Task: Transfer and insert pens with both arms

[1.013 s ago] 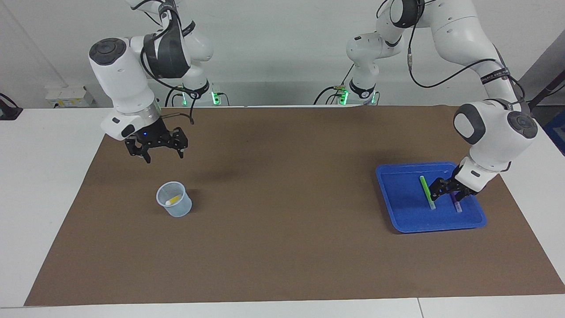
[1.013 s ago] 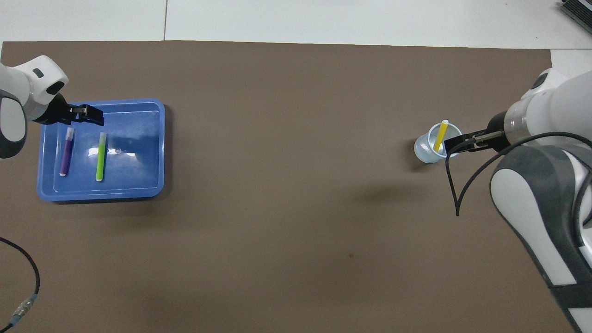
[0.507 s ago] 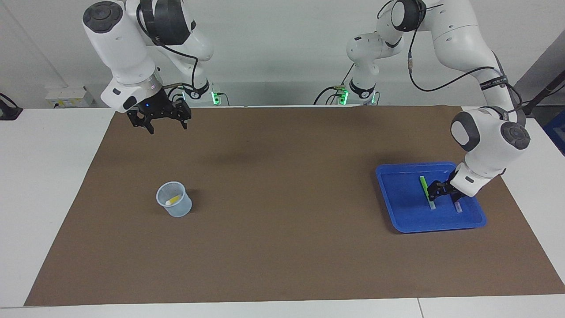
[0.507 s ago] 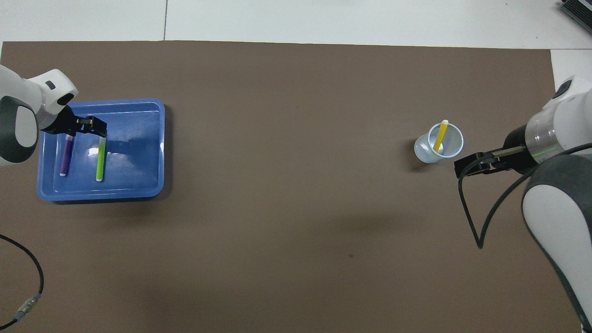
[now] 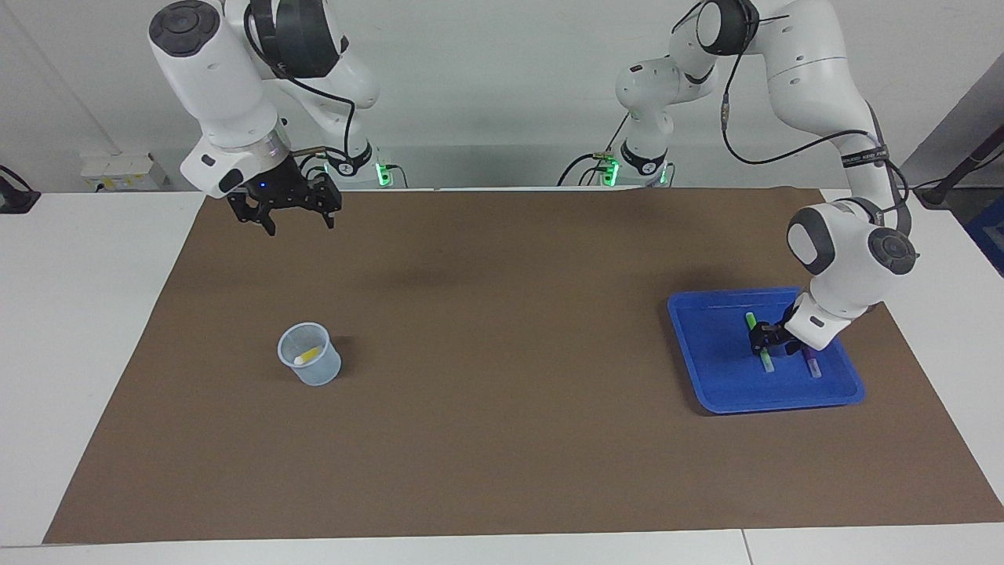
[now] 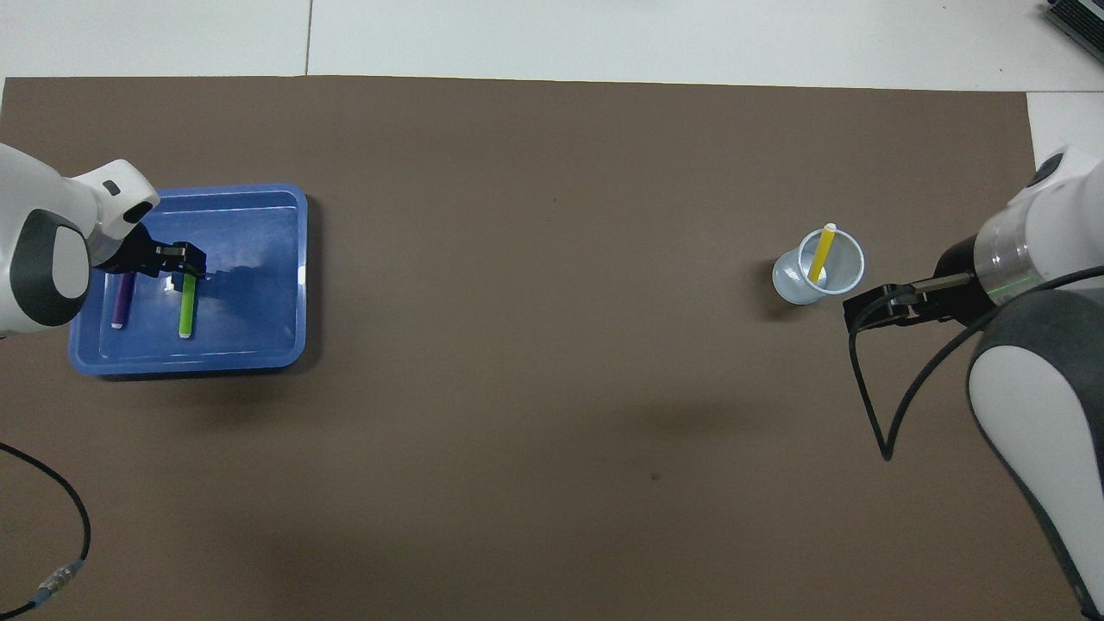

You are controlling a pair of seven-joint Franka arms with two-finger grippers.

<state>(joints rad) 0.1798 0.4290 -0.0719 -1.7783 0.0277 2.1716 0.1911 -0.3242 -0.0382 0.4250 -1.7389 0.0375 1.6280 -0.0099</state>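
Note:
The yellow pen (image 5: 307,356) leans inside a clear cup (image 5: 312,369); it also shows in the overhead view (image 6: 819,255). The green pen (image 5: 766,362) and the purple pen (image 5: 811,364) lie side by side in a blue tray (image 5: 773,400). My left gripper (image 5: 761,339) is low in the tray, open, with its fingers around the green pen (image 6: 185,315) near its upper end. The purple pen (image 6: 121,304) lies beside it, partly hidden by the arm. My right gripper (image 5: 292,222) is open and empty, raised over the mat near its base.
A brown mat (image 5: 502,439) covers most of the white table. The cup (image 6: 790,280) stands alone on the mat, the tray (image 6: 259,336) at the left arm's end. A black cable (image 6: 871,405) loops from the right arm over the mat.
My left gripper has lowered onto the green pen. My right gripper has risen from above the cup and drawn back toward its base.

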